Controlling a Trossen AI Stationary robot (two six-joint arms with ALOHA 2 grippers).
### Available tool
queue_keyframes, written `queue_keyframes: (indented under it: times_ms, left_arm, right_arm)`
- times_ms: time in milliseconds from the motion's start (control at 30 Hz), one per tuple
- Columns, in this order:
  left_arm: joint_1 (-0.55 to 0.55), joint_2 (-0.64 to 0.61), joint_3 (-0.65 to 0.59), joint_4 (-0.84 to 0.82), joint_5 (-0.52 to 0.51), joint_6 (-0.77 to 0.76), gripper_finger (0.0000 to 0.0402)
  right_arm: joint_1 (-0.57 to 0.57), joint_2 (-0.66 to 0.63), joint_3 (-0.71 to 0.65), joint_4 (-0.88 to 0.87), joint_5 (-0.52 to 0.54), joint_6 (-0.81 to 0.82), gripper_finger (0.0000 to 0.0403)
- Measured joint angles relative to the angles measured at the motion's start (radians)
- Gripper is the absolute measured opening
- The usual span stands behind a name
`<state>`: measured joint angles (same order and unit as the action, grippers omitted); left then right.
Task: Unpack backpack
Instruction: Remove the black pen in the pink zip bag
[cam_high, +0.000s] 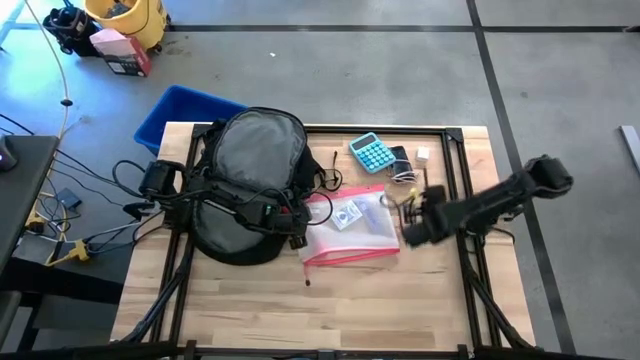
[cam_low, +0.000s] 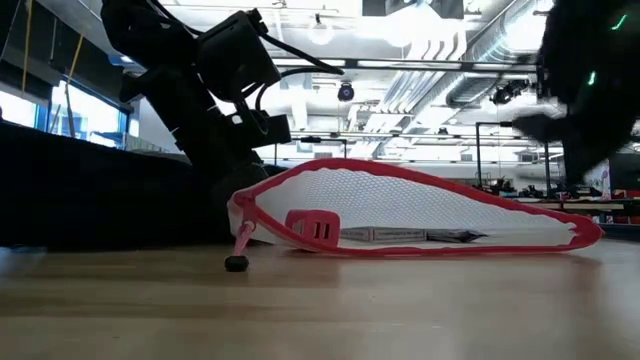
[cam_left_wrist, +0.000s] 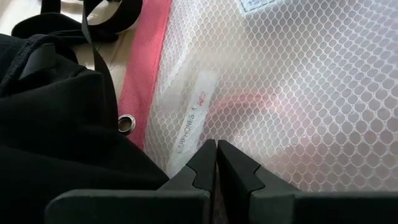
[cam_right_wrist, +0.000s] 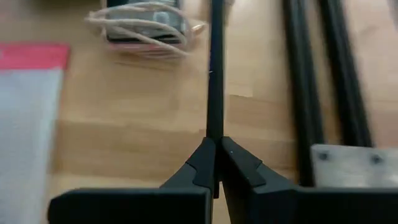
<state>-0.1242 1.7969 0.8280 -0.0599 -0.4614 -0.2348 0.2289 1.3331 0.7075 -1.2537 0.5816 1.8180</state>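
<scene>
The black backpack (cam_high: 255, 160) lies on the table's left half, its grey back panel up; its black fabric (cam_left_wrist: 56, 137) also fills one side of the left wrist view. A clear pink-edged pouch (cam_high: 355, 228) (cam_low: 420, 205) lies flat beside it, to its right. My left gripper (cam_left_wrist: 216, 144) (cam_high: 298, 230) is shut at the pouch's edge next to the backpack. My right gripper (cam_right_wrist: 216, 142) (cam_high: 408, 235) is shut above the bare wood, right of the pouch. A thin black rod (cam_right_wrist: 215, 68) runs on from its fingertips; I cannot tell whether they touch it. My left gripper's shut fingertips (cam_left_wrist: 205, 155) meet the pouch's mesh face (cam_left_wrist: 186, 127) close to its pink edge, slanting down from the backpack's side. Whether a layer of mesh is caught between them, I cannot tell. The pouch lies on the table.
A teal calculator (cam_high: 372, 152), a small white thing (cam_high: 422, 155) and a dark item wound with a beige cord (cam_right_wrist: 143, 25) lie at the far right of the table. Black frame rails (cam_right_wrist: 317, 93) run along the right side. A blue bin (cam_high: 185, 108) stands beyond the far left corner.
</scene>
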Motion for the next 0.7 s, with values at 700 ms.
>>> queue_keyframes:
  times_ms: [700]
  left_arm:
    - [-0.031, 0.001, 0.022, -0.005, 0.034, -0.022, 0.0000]
  right_arm:
    - [-0.526, 0.228, 0.030, 0.229, -0.194, -0.529, 0.0003]
